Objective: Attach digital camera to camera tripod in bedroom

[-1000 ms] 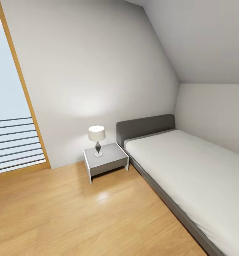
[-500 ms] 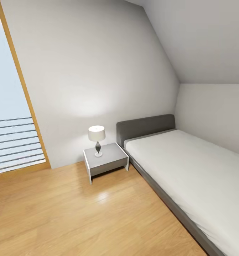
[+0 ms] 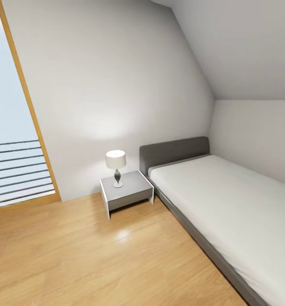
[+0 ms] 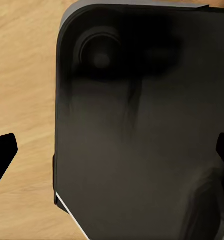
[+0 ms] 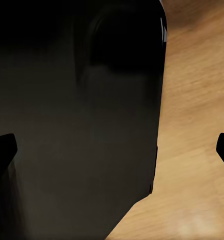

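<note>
Room: bedroom, wood floor (image 3: 95,263), grey bed (image 3: 227,204), nightstand (image 3: 127,193) bearing lamp (image 3: 116,168).
Left gripper (image 4: 112,155): fingers spread, empty, above dark robot base (image 4: 142,140).
Right gripper (image 5: 112,150): spread, empty.

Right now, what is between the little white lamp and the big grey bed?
In the head view, the grey top of the nightstand lies between the white-shaded lamp and the grey bed's headboard.

Open wood floor (image 3: 95,259) ahead; nightstand (image 3: 127,192) with lamp (image 3: 116,166) against wall; bed (image 3: 227,208) blocks right side.
</note>
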{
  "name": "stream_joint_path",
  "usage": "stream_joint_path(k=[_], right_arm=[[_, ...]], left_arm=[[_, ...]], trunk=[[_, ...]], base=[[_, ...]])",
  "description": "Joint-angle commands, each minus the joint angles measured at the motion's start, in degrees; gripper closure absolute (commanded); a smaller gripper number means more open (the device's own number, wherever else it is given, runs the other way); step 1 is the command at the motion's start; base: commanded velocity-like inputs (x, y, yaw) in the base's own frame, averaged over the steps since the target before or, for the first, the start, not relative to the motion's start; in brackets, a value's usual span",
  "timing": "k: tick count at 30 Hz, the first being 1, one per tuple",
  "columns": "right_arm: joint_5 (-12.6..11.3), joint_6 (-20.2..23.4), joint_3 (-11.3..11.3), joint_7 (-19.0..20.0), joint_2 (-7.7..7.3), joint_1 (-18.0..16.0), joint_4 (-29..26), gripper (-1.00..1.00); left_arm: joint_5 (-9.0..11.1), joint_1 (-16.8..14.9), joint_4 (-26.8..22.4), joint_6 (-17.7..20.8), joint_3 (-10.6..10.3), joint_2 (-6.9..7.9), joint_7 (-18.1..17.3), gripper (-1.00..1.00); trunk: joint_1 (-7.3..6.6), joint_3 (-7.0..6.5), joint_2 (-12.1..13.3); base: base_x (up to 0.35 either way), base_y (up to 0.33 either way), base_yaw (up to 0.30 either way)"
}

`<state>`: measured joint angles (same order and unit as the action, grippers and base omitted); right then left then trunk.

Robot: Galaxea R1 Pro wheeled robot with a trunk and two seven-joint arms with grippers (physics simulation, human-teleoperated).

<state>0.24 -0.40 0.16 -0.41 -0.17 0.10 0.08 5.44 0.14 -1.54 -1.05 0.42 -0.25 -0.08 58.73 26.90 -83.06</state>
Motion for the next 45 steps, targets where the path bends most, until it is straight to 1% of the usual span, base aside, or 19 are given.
stream_joint_path(k=[1,8,25,32,45], right_arm=[[0.0,0.0,0.0,0.0,0.0,0.0,0.0,-1.0],[0.0,0.0,0.1,-0.1,0.0,0.0,0.0,-1.0],[0.0,-0.2,0.1,-0.1,-0.15,0.0,0.0,-1.0],[0.1,-0.9,0.2,-0.1,-0.29,0.0,0.0,-1.0],[0.1,-1.0,0.2,-0.1,-0.09,0.0,0.0,-1.0]], left_arm=[[0.6,0.0,0.0,-0.1,0.0,-0.01,0.0,-1.0],[0.6,0.0,0.0,-0.1,0.0,0.05,-0.1,-1.0],[0.6,0.0,0.0,-0.1,0.0,0.08,-0.1,-1.0],[0.6,0.0,0.0,-0.1,0.0,0.08,-0.1,-1.0],[0.6,0.0,0.0,-0.1,0.0,0.08,-0.1,-1.0]], trunk=[[0.0,0.03,0.0],[0.0,0.03,0.0],[0.0,0.03,0.0],[0.0,0.03,0.0],[0.0,0.03,0.0]], base=[[0.0,0.0,0.003],[0.068,0.0,0.001],[0.307,0.0,0.0],[0.277,0.0,0.0],[0.055,0.0,0.0]])
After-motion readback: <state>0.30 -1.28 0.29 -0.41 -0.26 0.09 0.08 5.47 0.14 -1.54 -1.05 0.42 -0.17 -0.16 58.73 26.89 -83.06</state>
